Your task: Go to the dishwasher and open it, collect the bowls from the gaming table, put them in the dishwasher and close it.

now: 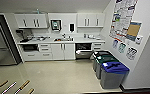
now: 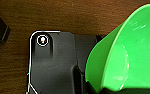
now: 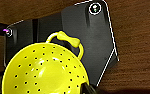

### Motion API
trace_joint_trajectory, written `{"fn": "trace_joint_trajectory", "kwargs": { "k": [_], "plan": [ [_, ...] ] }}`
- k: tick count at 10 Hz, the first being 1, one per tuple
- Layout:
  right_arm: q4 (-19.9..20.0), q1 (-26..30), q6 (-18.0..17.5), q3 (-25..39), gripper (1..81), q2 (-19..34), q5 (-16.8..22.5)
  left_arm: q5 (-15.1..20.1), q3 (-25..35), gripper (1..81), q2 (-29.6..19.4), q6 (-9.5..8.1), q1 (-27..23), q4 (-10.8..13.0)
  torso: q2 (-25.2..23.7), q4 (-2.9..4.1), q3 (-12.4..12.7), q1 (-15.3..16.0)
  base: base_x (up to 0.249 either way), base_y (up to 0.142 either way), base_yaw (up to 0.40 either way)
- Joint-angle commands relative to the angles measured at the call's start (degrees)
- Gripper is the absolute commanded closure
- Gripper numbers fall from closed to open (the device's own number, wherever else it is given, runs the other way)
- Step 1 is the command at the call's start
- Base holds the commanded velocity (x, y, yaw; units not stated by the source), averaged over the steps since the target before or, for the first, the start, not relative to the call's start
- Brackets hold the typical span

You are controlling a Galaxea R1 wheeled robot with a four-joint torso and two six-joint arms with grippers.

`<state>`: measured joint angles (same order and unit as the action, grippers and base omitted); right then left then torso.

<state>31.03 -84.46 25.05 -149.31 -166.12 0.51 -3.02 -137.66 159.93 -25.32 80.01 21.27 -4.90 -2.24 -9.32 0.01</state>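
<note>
Dishwasher (image 1: 83, 50) open under kitchen counter (image 1: 66, 40) in head view, bins (image 1: 110, 70) at right, green bowl (image 2: 126, 52) close in left wrist view, yellow colander (image 3: 44, 68) in right wrist view, grip of either claw impossible to tell.

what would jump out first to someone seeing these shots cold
Probably the bright green plastic bowl looming in the left wrist view and the yellow perforated colander-style bowl with a loop handle in the right wrist view, both above dark wood. In the head view, the open stainless-steel dishwasher sits under the white counter, and a row of grey bins with green and blue lids lines the right wall.
</note>
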Motion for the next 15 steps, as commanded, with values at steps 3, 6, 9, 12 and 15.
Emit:
{"fn": "trace_joint_trajectory", "kwargs": {
  "k": [3, 6, 9, 12, 15],
  "plan": [
    [-0.26, 2.58, 0.17, 0.08, 81.1, 0.68, 3.97, 2.14, 0.81, 81.1, -0.75, 0.44, -2.88, 0.79, 0.00, 0.00, 0.00, 0.00, 0.219, 0.000, 0.000],
    [-0.26, 2.58, 0.17, 0.08, 81.1, 0.77, 3.97, 2.14, 0.81, 81.1, -0.66, 0.45, -2.87, 0.79, 0.00, 0.00, -0.02, 0.00, 0.219, 0.000, 0.000],
    [-0.26, 2.66, 0.17, 0.08, 81.1, 0.68, 3.97, 2.14, 0.81, 81.1, -0.66, 0.45, -2.88, 0.88, 0.00, 0.00, 0.00, 0.00, 0.220, 0.000, 0.000],
    [-0.26, 2.84, 0.17, 0.08, 81.1, 0.68, 4.06, 2.14, 0.81, 81.1, -0.75, 0.45, -2.88, 0.88, 0.00, 0.00, 0.00, 0.00, 0.221, 0.000, 0.000],
    [-0.26, 2.66, 0.17, 0.08, 81.1, 0.68, 3.97, 2.14, 0.81, 81.1, -0.75, 0.36, -2.88, 0.88, 0.00, 0.00, -0.02, 0.00, 0.221, 0.000, 0.000]
  ]
}}
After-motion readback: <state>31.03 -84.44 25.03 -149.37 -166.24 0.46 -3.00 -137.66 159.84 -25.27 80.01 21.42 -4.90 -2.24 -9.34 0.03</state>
